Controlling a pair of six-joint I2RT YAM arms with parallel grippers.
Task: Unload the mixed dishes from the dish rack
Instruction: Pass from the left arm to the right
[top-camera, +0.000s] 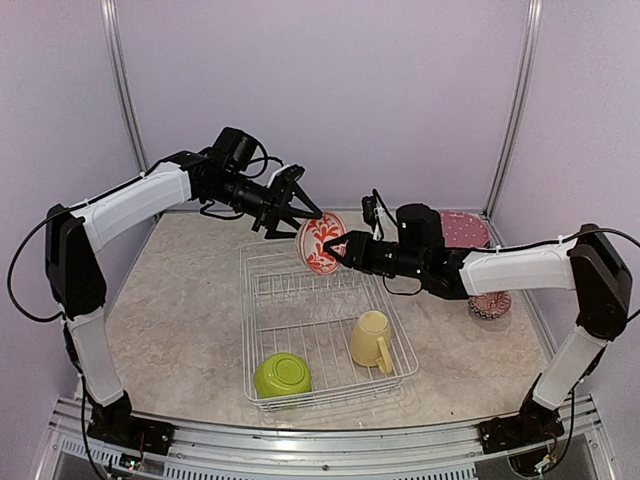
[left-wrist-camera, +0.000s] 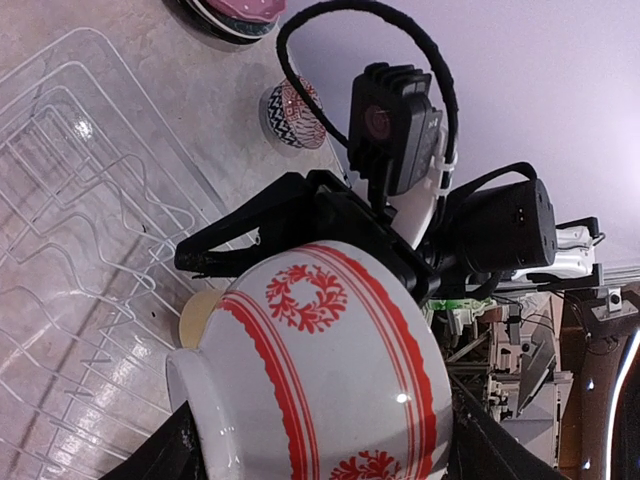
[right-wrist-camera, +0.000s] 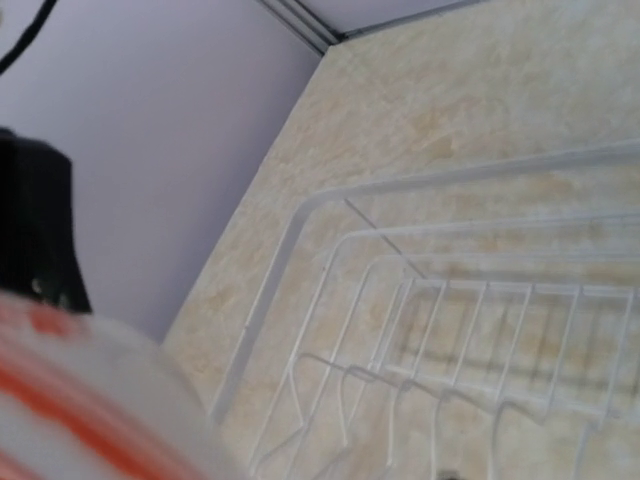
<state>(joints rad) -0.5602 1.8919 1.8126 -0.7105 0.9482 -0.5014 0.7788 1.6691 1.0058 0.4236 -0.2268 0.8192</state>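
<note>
Top external view: our left gripper (top-camera: 295, 222) clamps the red-white bowl (top-camera: 322, 243) above the dish rack (top-camera: 246, 320), at its far edge.
Right gripper (top-camera: 340, 252): at the bowl's rim, seemingly for a handover; we cannot tell its grip.
In rack: mug (top-camera: 372, 340), green bowl (top-camera: 281, 375).

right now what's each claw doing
left claw: closed on the red-white bowl
right claw: at the same bowl, grip cannot be told
</note>
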